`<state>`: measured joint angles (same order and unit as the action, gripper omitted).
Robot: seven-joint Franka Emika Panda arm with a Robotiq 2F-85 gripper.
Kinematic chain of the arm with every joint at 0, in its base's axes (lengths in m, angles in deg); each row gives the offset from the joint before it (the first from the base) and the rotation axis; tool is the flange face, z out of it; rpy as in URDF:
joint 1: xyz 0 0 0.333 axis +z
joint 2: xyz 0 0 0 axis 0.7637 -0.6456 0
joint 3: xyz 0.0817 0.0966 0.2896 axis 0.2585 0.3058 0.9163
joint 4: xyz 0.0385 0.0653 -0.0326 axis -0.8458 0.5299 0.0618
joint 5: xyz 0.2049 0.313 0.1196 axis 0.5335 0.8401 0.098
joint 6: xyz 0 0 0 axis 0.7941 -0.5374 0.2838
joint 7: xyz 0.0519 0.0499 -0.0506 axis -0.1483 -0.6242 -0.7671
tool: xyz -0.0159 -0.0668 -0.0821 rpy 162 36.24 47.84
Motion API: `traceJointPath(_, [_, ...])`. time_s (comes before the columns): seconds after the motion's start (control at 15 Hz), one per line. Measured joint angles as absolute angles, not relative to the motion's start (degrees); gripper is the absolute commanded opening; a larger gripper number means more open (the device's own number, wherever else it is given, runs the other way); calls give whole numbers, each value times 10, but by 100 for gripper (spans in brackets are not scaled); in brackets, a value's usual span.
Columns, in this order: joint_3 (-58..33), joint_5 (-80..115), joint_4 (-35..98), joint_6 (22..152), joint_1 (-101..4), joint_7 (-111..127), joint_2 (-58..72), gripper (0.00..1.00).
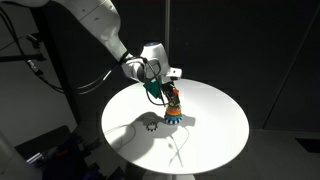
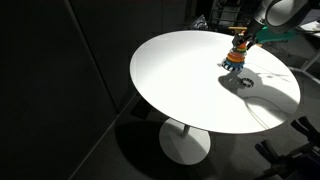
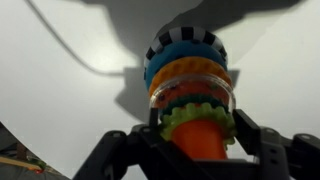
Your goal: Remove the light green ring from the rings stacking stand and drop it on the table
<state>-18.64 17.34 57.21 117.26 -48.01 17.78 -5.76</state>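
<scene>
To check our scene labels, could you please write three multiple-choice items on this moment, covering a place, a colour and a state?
1. Where above the table is the gripper?
A. at the top of the rings stacking stand
B. near the rim, far from the stand
C. beyond the rim

2. What colour is the stand's scalloped bottom ring?
A. red
B. white
C. blue

3. Where is the light green ring?
A. flat on the table
B. on the stand
C. lifted clear

Answers: 1 A, the wrist view shows fingers flanking the stand's top. 2 C, it shows blue there. 3 B, it encircles the orange cone.
</scene>
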Motion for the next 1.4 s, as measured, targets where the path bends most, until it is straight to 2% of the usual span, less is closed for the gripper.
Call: traceJointPath(1.4, [-165, 191, 673, 1138, -513, 121, 116, 48])
